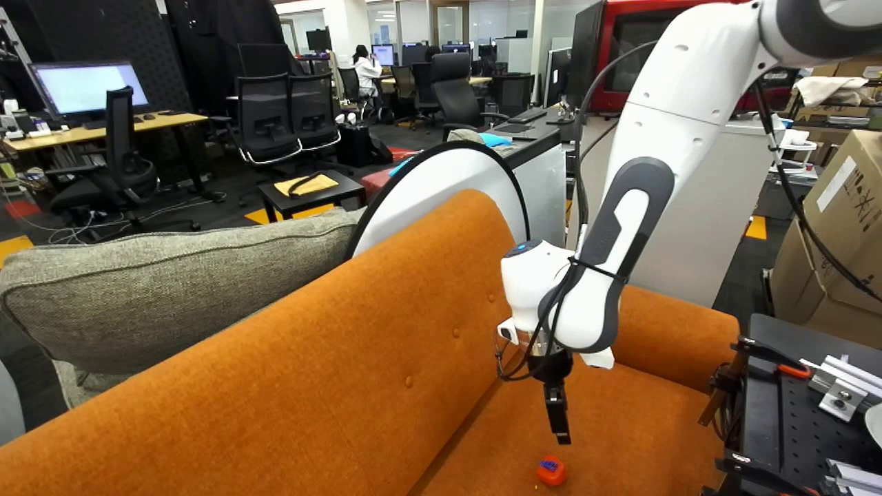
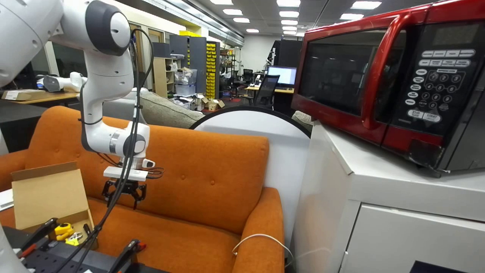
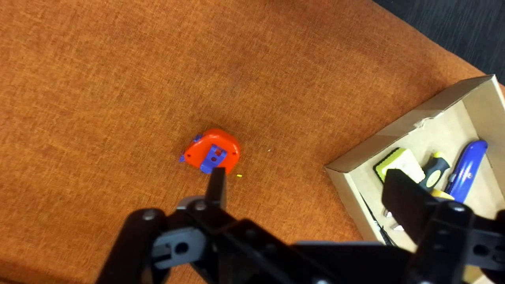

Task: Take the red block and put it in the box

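The claw point(image 3: 305, 173) hangs above the orange sofa seat point(image 3: 118, 86), its fingers point(image 3: 217, 185) spread and nothing between them. The red block point(image 3: 213, 150), rounded with a purple clip point(image 3: 214, 158), lies on the seat, outside the cardboard box point(image 3: 394, 133). To pick it cleanly, shift across until it sits midway between the 2 fingers; going straight down may set 1 fingertip on it. Descend gently, since the seat may give, then squeeze the red sides.
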You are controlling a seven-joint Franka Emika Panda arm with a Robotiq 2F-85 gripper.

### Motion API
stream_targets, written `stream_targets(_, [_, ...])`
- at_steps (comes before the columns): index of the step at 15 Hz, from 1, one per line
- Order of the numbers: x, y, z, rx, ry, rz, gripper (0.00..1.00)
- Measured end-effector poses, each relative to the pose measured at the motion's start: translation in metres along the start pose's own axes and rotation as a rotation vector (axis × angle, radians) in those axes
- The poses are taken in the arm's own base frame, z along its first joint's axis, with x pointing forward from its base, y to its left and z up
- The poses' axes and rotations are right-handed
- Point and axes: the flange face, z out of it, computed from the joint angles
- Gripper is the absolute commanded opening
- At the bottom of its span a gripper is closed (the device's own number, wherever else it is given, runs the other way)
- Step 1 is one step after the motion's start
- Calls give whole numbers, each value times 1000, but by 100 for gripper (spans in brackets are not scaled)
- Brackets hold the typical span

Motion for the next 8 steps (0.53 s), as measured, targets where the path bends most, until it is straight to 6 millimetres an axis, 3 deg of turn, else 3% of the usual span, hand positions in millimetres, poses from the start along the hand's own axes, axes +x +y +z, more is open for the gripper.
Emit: stream_targets(8, [6,2,2,6,-9,1,100])
